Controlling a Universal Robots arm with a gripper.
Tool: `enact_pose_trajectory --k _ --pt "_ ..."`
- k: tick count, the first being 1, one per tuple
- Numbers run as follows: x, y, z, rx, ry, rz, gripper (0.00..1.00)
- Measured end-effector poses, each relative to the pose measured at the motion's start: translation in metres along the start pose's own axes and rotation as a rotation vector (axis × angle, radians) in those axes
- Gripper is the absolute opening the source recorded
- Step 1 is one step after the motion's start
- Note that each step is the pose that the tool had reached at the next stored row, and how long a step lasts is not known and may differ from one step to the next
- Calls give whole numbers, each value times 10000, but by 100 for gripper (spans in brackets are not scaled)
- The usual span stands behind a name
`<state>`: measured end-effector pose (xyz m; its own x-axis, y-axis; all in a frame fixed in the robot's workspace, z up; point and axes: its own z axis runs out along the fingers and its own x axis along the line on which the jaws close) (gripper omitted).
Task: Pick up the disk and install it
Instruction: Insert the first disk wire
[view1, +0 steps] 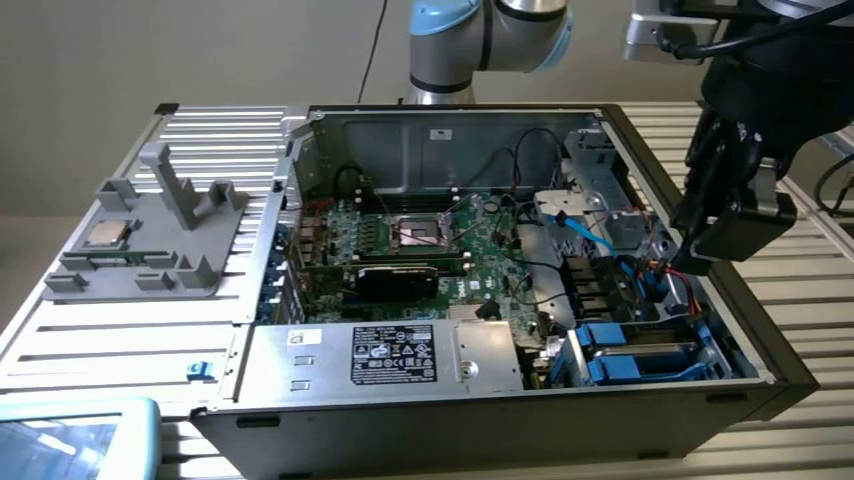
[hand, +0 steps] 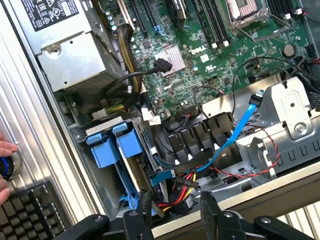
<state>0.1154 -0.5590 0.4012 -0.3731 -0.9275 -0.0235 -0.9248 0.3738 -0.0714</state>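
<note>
- While the black two-finger gripper (view1: 725, 240) hangs high over the side wall of the open black computer case (view1: 747, 385) on the exterior view's right, the disk (view1: 638, 362) sits low in the drive bay at the case's near corner. It is below the gripper, toward the exterior view's left and well apart from it.
- Gripper fingers (hand: 137, 223) stand spread wide. The gap between them carries nothing and touches nothing.
- Wrist view looks down past the fingers onto the bay, with the disk just beyond the case rim.
- Bay is hemmed on one flank by the case wall and on the other by the large silver power-supply box with a black label (view1: 387, 355).
- Bundle of red, yellow and black wires (hand: 175, 192) crowds the bay's outer end, just beside the disk.
- Light-blue flat data cable (hand: 241, 125) arcs over the black ribbed fittings next to the bay.
- Case lies open upward, so the room above the bay is free. The green motherboard (view1: 427, 240) lies farther in.
- Disk shows mainly its blue plastic carrier frame, two blue ends side by side, standing on edge in the slot.
- Its grey metal body is mostly hidden, and I cannot make out the label.
- Outside the case, on the slatted metal table (view1: 801, 300), a grey plastic fixture (view1: 174, 250) carries a small square silver chip (view1: 107, 233).
- A person's hand (hand: 5, 150) rests at the table edge beside a black keyboard (hand: 27, 212).
</note>
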Motion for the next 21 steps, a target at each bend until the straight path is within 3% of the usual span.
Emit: enact_pose_trajectory --k 12,14,18,21 --pt "0 0 4 -73 -149 -2171 52" --pt "0 1 11 -161 -129 -2414 52" --pt "36 -12 25 -432 -63 -2542 52" --pt "106 -43 25 -536 -38 -2544 52"
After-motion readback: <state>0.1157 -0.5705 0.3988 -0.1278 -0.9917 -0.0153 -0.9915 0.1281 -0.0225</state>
